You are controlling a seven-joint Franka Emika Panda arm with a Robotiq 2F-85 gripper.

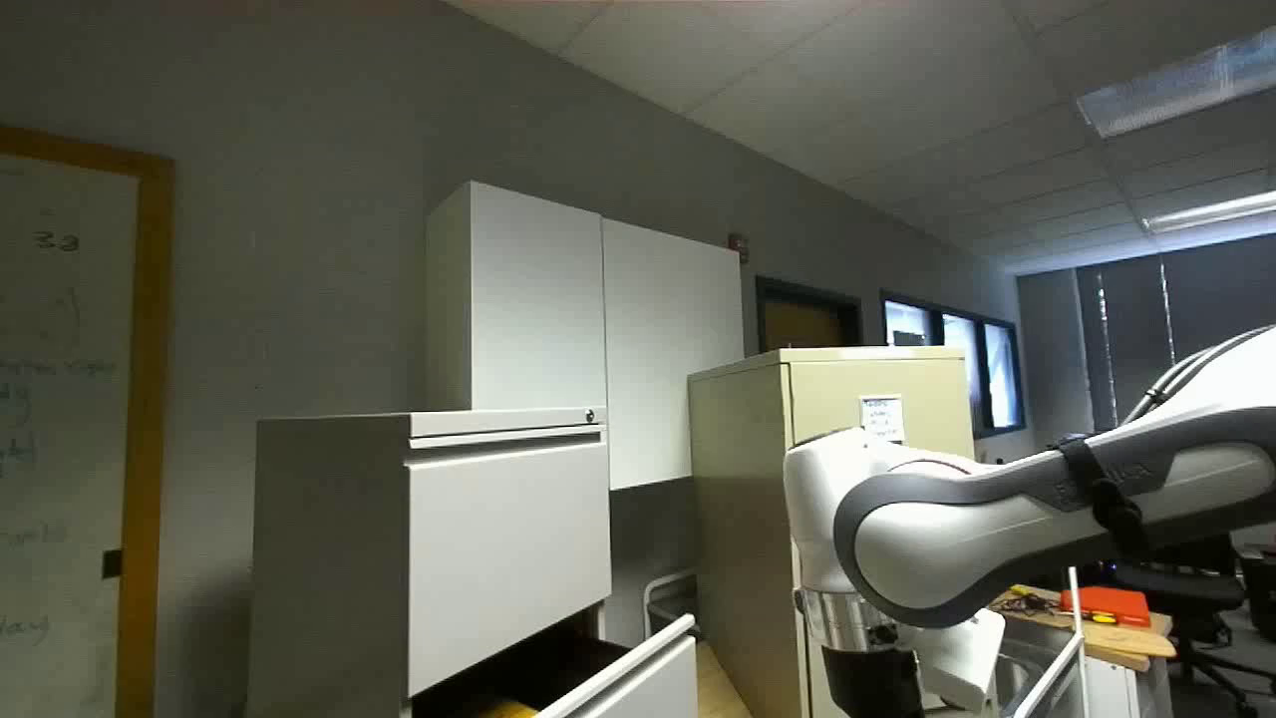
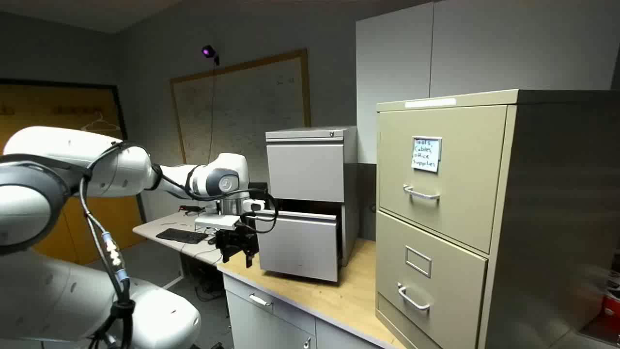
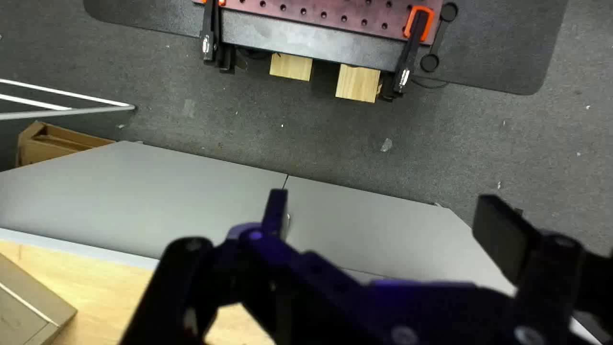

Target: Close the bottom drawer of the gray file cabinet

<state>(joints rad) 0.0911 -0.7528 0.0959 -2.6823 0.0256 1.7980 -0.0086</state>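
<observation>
The gray file cabinet point(image 1: 508, 558) shows in both exterior views point(image 2: 305, 172). Its bottom drawer point(image 1: 653, 683) is pulled out, with a dark gap behind its front. In an exterior view the bottom drawer's light-gray front point(image 2: 300, 247) stands out over the counter; its upper left part is partly behind the wrist and cables. My gripper point(image 2: 237, 261) points down beside the drawer front's left end there; I cannot tell whether it touches. In the wrist view the gripper point(image 3: 383, 201) has its fingers wide apart with nothing between them. The bottom drawer is out of the wrist view.
The beige cabinet point(image 2: 441, 194) stands right of the gray one on the wooden counter point(image 2: 353, 276). White cupboards point(image 1: 668, 349) hang behind. A desk with a keyboard point(image 2: 181, 236) is at the left. The wrist view shows counter doors point(image 3: 143, 196), floor and a black table point(image 3: 306, 38).
</observation>
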